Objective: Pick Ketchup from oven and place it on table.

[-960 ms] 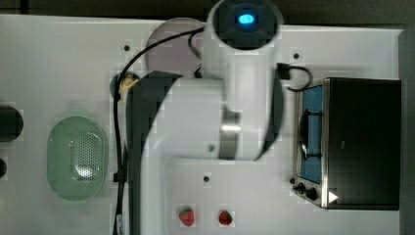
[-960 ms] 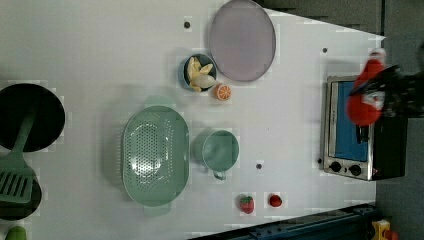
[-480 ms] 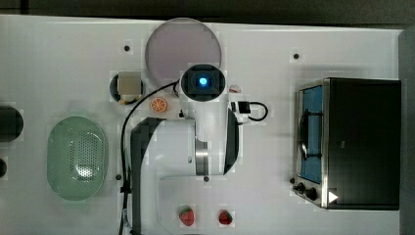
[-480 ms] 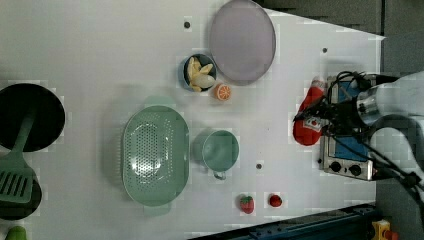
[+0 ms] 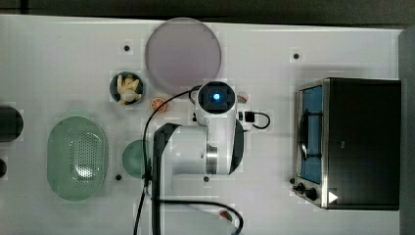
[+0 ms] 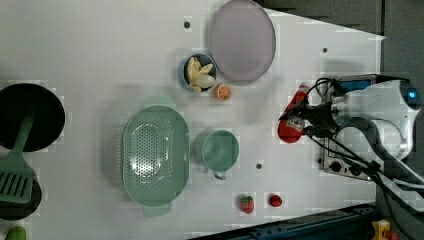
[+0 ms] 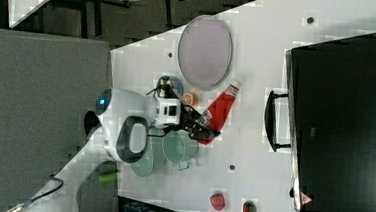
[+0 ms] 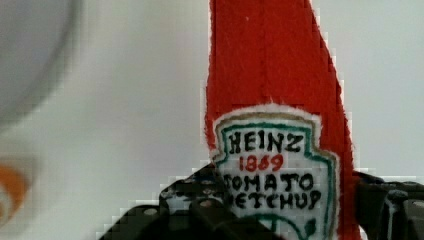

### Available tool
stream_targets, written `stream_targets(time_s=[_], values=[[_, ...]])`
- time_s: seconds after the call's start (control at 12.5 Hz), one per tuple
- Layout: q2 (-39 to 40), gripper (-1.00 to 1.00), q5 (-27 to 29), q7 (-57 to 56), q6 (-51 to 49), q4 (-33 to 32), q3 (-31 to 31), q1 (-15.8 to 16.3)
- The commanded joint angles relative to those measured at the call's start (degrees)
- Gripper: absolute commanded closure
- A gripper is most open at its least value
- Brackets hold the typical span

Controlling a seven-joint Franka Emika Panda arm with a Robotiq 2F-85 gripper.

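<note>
The ketchup (image 8: pixel 272 75), a red bottle with a white label, stands between my gripper's (image 8: pixel 280 210) black fingers (image 8: pixel 195 205), which press on the label's sides. In the left view the ketchup (image 6: pixel 292 125) tilts just above or on the white table (image 6: pixel 125 45), left of the oven (image 6: pixel 345 162), with my gripper (image 6: pixel 311 117) shut around its lower body. The right view shows the ketchup (image 7: pixel 220 113) slanting toward the round plate (image 7: pixel 205 52), my gripper (image 7: pixel 200 124) at its base. In the top view the arm hides most of the ketchup (image 5: pixel 242 98); the oven (image 5: pixel 362 142) sits at the top view's right.
A grey-lilac plate (image 5: pixel 183 54), a bowl of yellow pieces (image 5: pixel 127 88) and an orange slice (image 5: pixel 156 104) lie close by. A green colander (image 6: pixel 155 155) and green cup (image 6: pixel 220 150) sit farther off. Strawberries (image 6: pixel 246 203) lie near the table's edge; a black pan (image 6: pixel 27 117) is at the left view's left.
My arm has swung away from the oven toward the top view's bottom, carrying the ketchup out and down to the table beside the plate.
</note>
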Motion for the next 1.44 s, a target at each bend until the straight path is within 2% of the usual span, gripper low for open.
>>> stream_targets(time_s=[0.08, 0.16, 0.24, 0.4, 0.64, 1.04, 1.44], values=[[1.8, -0.74, -0.7, 1.8, 3.5, -0.1, 0.0, -0.9], [2.9, -0.96, -0.7, 1.8, 5.0, -0.1, 0.0, -0.9], [3.5, -1.00, -0.7, 1.8, 6.3, 0.0, 0.0, -0.9], [2.4, -1.00, -0.7, 1.9, 5.9, 0.5, -0.1, -0.9], [-3.7, -1.00, -0.7, 1.9, 0.6, 3.3, -0.9, -1.0], [-15.4, -1.00, -0.9, 1.9, -15.4, 16.2, -2.1, -1.1], [-16.9, -1.00, -0.9, 1.9, -29.2, 30.5, -1.9, -0.9]])
